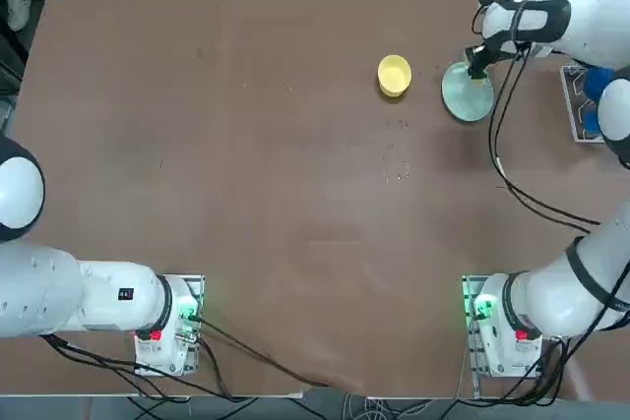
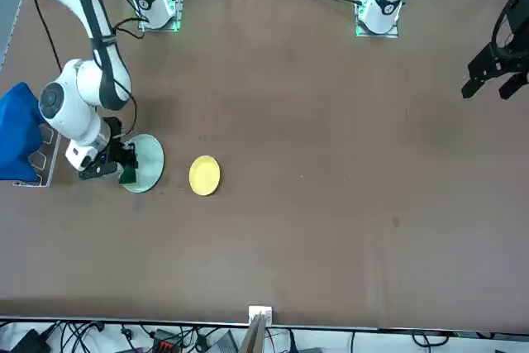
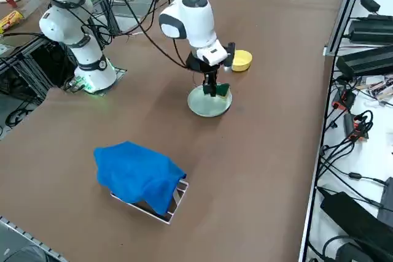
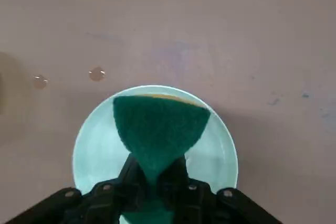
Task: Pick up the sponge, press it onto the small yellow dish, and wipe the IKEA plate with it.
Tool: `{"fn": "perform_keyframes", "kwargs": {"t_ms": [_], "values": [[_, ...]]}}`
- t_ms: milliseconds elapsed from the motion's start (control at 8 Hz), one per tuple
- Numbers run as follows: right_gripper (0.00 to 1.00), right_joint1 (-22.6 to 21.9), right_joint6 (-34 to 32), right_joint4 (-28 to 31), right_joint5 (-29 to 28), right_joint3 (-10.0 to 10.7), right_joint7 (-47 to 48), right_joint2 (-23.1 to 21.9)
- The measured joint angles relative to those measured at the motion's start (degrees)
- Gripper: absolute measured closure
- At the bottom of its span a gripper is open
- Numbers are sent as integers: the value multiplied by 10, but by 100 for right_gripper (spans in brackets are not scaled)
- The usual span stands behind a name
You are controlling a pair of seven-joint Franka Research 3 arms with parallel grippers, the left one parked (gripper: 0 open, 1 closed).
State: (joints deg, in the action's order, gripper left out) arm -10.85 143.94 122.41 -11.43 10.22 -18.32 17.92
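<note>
Brown tabletop [image 1: 246,194] bare but for IKEA plate [image 1: 458,97] near far right edge, small yellow dish [image 1: 394,75] just beside it and clear, and blue cloth over metal rack at right edge, right pincer [image 4: 155,179] above plate pinching sponge [image 4: 157,129] green face down, seemingly poised for wiping.

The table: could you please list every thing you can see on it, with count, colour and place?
Sponge: one, dark green top over a yellow layer, held in the right gripper over the IKEA plate.
IKEA plate: one, pale blue-green, far side of the table near the right edge.
Small yellow dish: one, yellow, on the table beside the plate, apart from it.
Blue cloth: one, blue, draped over a metal rack at the table's right edge.
Metal rack: one, silver, under the cloth.
Table: one, brown.
Right gripper: one, black, shut on the sponge above the plate.
</note>
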Motion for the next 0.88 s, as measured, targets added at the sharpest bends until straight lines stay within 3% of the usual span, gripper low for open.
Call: {"fn": "perform_keyframes", "kwargs": {"t_ms": [875], "values": [[80, 0, -15, 0, 0, 0, 2, -8]]}}
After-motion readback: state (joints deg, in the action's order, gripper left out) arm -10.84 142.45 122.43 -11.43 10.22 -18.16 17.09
